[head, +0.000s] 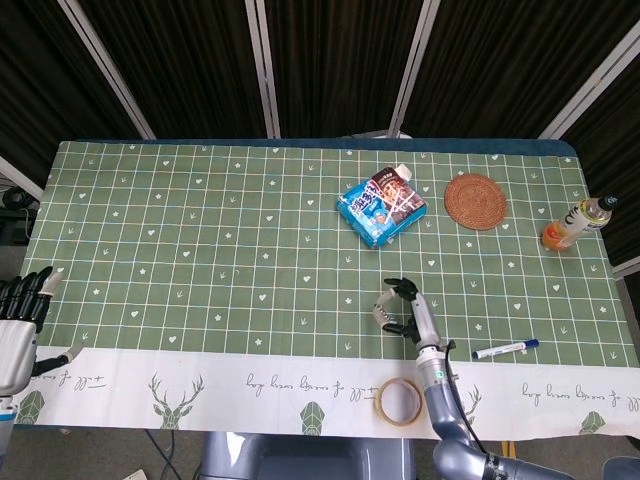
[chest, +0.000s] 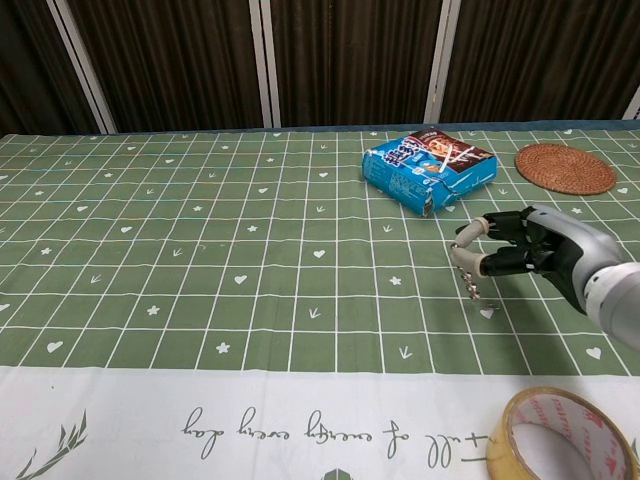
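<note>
I see a table (head: 200, 240) covered by a green checked cloth with small white hearts and a white strip with deer along its near edge. A blue snack packet (head: 381, 206) lies flat at the far middle, and a round woven coaster (head: 475, 200) sits to its right. An orange drink bottle (head: 575, 225) stands upright at the far right edge. A marker pen (head: 505, 349) lies near right, and a roll of tape (head: 399, 401) rests flat on the white strip, left of the pen.
</note>
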